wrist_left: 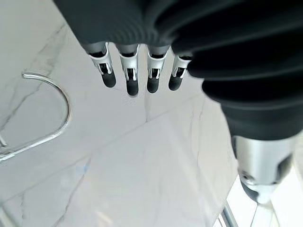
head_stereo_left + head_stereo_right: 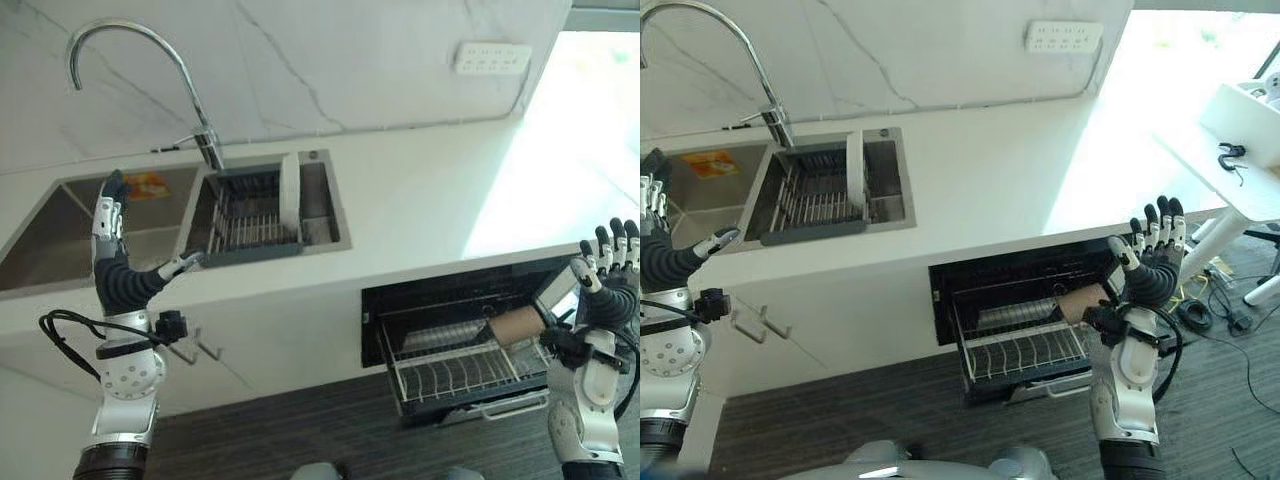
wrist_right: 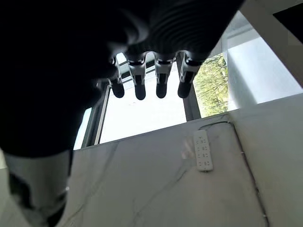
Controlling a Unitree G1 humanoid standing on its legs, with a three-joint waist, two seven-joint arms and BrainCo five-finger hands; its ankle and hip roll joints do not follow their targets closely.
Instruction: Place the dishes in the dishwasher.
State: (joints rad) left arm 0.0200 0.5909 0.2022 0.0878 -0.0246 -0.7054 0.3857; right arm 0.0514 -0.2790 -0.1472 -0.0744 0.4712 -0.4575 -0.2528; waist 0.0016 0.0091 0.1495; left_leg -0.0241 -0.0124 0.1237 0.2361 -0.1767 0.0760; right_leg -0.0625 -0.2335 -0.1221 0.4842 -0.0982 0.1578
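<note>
You face a white marble-look counter [image 2: 440,200] with a steel sink [image 2: 60,225], a tall faucet [image 2: 130,60] and a wall of the same stone. In the left eye view a white plate [image 2: 289,198] stands on edge in the sink's drying rack [image 2: 250,225]; your left hand [image 2: 108,215] is raised beside it, fingers straight, empty. In the right eye view the dishwasher [image 2: 1015,315] is open below the counter, its lower rack [image 2: 1025,352] pulled out; your right hand [image 2: 1155,245] is up, fingers spread, empty. Both wrist views confirm straight fingers — nothing held. I judge you're at the start: next, reach for the plate. The brown item [image 2: 1080,300] in the dishwasher is hard to identify.
</note>
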